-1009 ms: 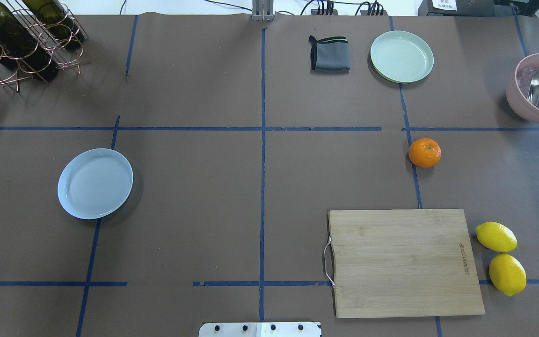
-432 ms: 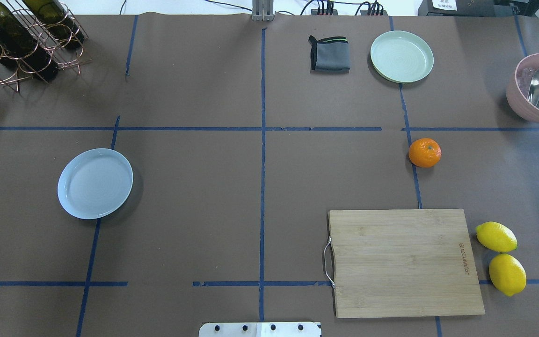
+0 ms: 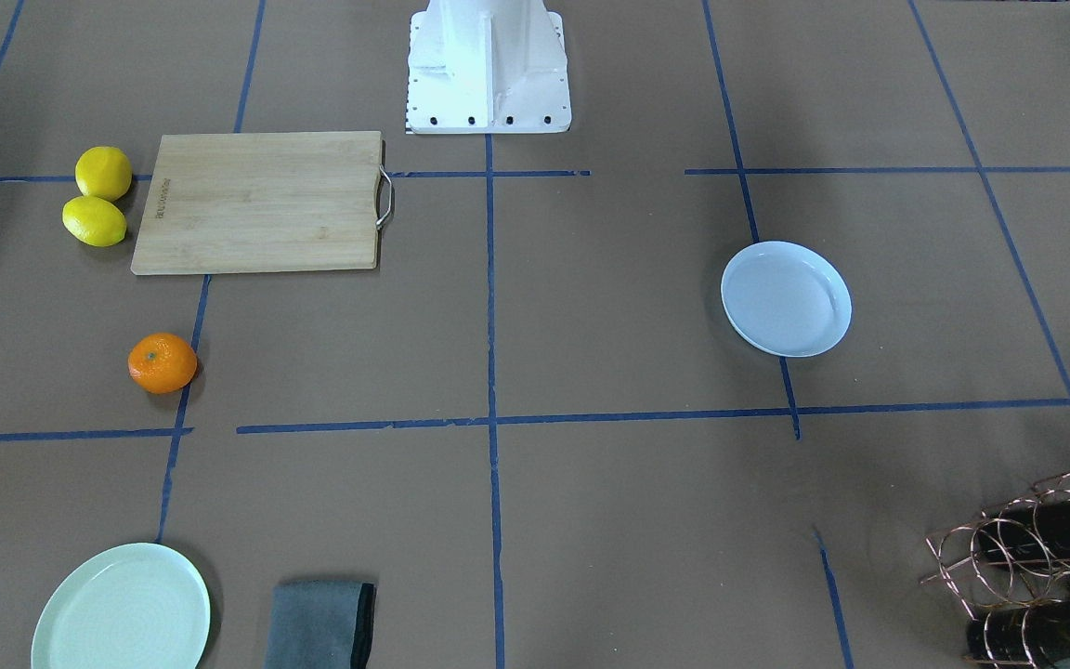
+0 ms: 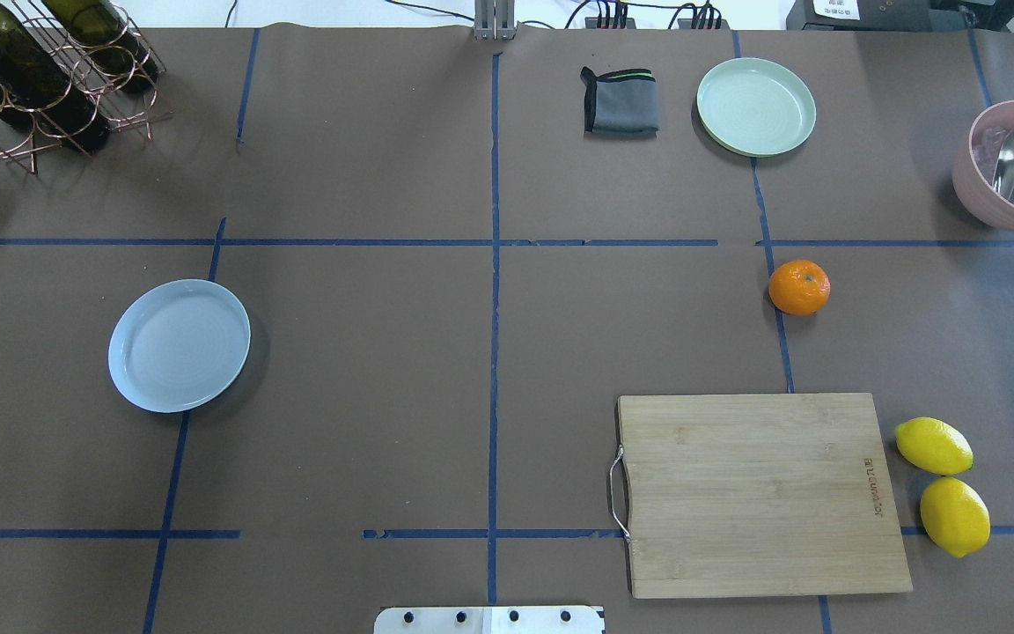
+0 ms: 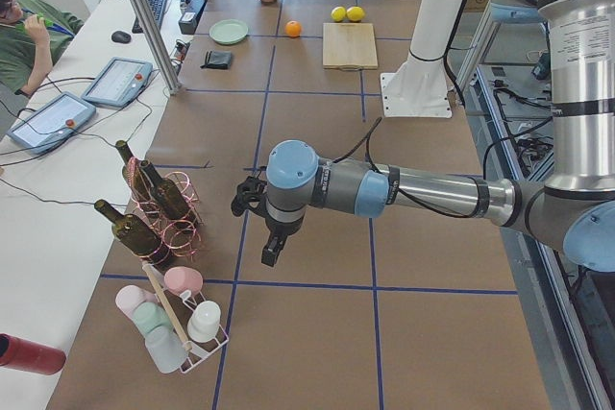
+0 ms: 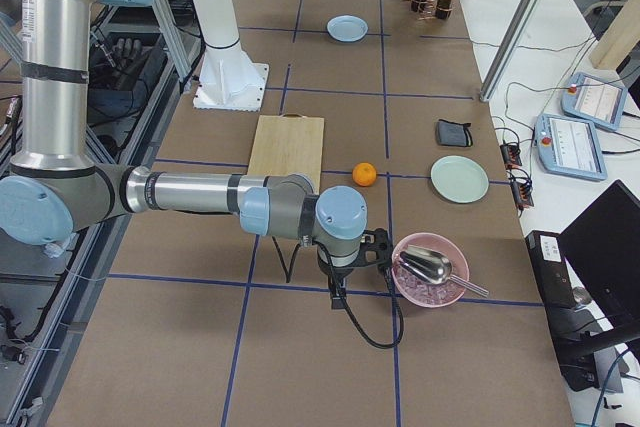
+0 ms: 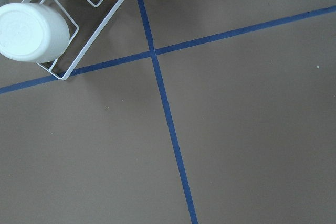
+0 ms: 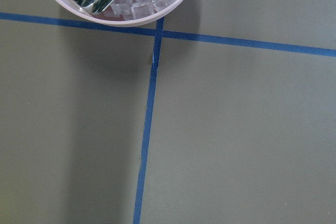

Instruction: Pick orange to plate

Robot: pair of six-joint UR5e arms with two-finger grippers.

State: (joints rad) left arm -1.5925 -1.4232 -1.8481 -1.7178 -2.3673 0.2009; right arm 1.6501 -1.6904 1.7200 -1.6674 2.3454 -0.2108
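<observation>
The orange (image 4: 798,287) rests alone on the brown table, right of centre and beyond the cutting board; it also shows in the front view (image 3: 162,362). Far across on the left half lies the pale bluish-white plate (image 4: 179,345), with nothing on it. Neither gripper shows in the overhead or front view. My left gripper (image 5: 270,254) hangs over bare table near the bottle rack, seen only from the left side. My right gripper (image 6: 337,292) hangs beside the pink bowl, seen only from the right side. I cannot tell whether either is open or shut.
A bamboo cutting board (image 4: 758,493) lies near the robot's base, with two lemons (image 4: 933,445) to its right. A mint-green plate (image 4: 755,106) and a grey cloth (image 4: 620,101) sit at the far edge. A pink bowl (image 4: 1013,167) with a scoop stands far right, a bottle rack (image 4: 32,70) far left.
</observation>
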